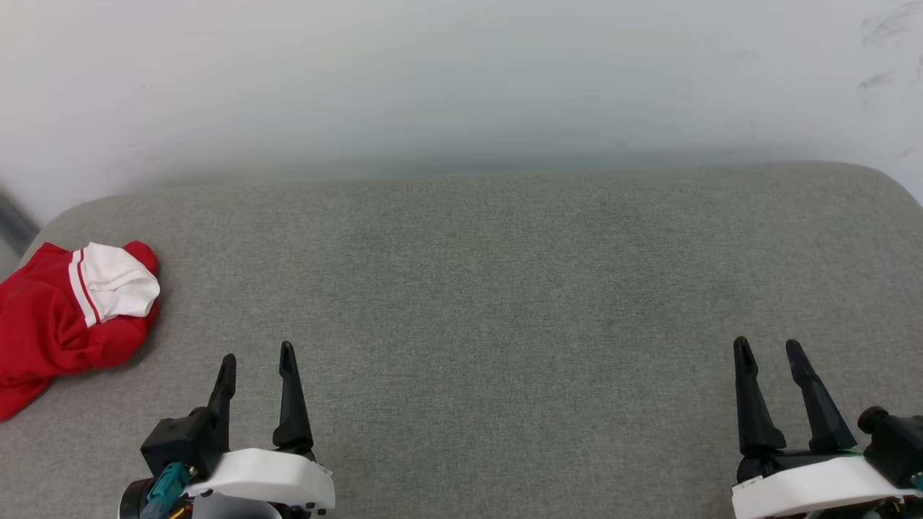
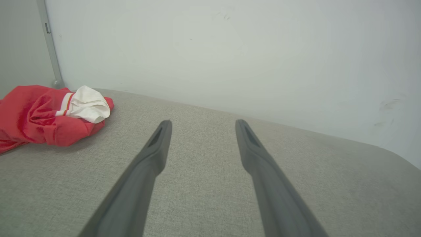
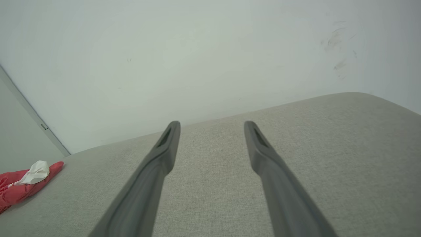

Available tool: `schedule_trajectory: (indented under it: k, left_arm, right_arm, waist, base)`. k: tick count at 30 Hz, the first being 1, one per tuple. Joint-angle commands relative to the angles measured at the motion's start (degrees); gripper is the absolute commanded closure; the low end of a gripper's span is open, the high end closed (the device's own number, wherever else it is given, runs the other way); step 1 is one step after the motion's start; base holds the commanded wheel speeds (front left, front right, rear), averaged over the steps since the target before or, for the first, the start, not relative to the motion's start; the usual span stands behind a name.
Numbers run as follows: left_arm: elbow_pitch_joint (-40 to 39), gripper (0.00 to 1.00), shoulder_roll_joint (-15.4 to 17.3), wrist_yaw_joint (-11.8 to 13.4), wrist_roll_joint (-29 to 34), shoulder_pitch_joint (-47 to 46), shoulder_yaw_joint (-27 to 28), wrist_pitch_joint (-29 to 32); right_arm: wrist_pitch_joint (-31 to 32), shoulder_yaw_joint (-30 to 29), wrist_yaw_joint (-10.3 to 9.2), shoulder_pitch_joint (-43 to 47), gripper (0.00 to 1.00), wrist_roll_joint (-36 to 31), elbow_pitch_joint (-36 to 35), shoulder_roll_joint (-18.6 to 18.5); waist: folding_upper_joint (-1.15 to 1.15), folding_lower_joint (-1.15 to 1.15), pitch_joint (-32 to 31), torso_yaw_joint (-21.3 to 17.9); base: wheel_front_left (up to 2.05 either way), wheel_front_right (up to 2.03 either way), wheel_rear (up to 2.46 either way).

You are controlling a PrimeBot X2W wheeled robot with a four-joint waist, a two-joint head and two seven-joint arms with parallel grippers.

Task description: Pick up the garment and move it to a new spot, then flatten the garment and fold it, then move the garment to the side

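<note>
The garment [image 1: 50,324] lies crumpled at the far left of the grey cushioned surface [image 1: 476,303]: red cloth with a white sleeve and striped trim on top. It also appears as a red heap [image 2: 39,118] in the left wrist view and at the left edge [image 3: 19,189] of the right wrist view. My left gripper [image 1: 257,355] stands open at the lower left, to the right of the garment and apart from it. At the lower right my right gripper [image 1: 769,347] is open too, far from the cloth. Nothing sits between either pair of fingers.
A pale wall [image 1: 461,79] rises directly behind the grey surface, with scuff marks at its upper right. The surface has rounded back corners. A grey vertical rail [image 2: 49,42] stands in the corner behind the garment.
</note>
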Motion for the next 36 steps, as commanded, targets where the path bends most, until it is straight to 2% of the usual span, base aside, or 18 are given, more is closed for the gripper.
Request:
schedule_trajectory:
  k: [1,12,36]
  left_arm:
    - [-0.63,0.00,0.29,0.26,1.53,0.23,-0.25,-0.60]
    - [-0.43,0.00,-0.68,-1.56,6.08,1.59,0.34,-2.00]
    - [0.79,0.00,-2.93,-3.69,15.87,3.36,2.63,-4.62]
  right_arm:
    - [-0.58,0.21,0.00,0.60,0.00,-1.39,-0.77,-0.11]
    - [-2.01,0.55,0.00,1.49,0.00,-5.65,-1.32,-0.10]
    - [-4.63,1.39,-0.01,2.93,0.00,-13.08,-2.12,-0.09]
  waist:
    - [0.00,0.00,-0.04,0.05]
    - [0.00,0.00,-0.19,0.05]
    - [0.00,0.00,-0.39,-0.28]
  base:
    - [0.00,0.00,0.00]
    - [0.00,0.00,0.00]
    - [0.00,0.00,0.00]
